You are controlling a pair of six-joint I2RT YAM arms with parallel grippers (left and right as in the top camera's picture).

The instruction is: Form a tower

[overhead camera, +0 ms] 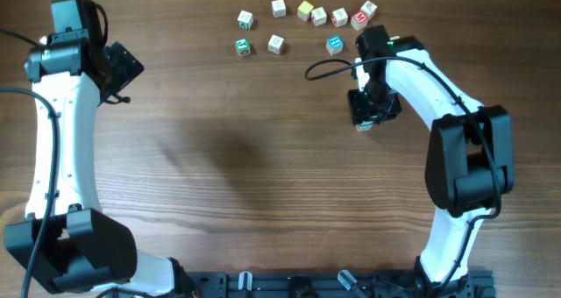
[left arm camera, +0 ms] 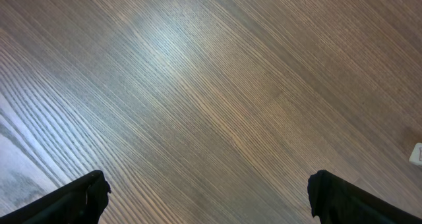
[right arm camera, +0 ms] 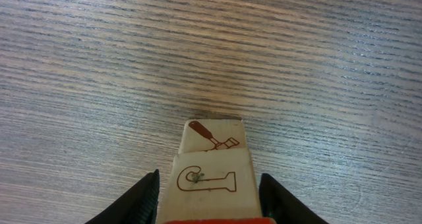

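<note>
Right tool (right arm camera: 210,179) straddles the tower (right arm camera: 211,137), its black fingers (right arm camera: 146,199) tight beside both sides. Whether they clamp it or only flank it I cannot tell. In the right wrist view the tower shows two pale wooden faces. The nearer has a brown hook-shaped outline and a red strip at its near edge, and the farther has a brown-and-red hand tool drawn on it. How many cubes it counts cannot be told. It stands on the bench (overhead camera: 219,158) with a thin shadow at its foot. In the overhead view it sits right of the middle, mostly hidden under the tool. Loose cubes (overhead camera: 275,44) lie scattered along the far edge, apart from the tower; a blue cube (overhead camera: 334,44) is the nearest of them. Left tool (left arm camera: 208,194) hangs over the bench at the far left, its fingers wide apart.
</note>
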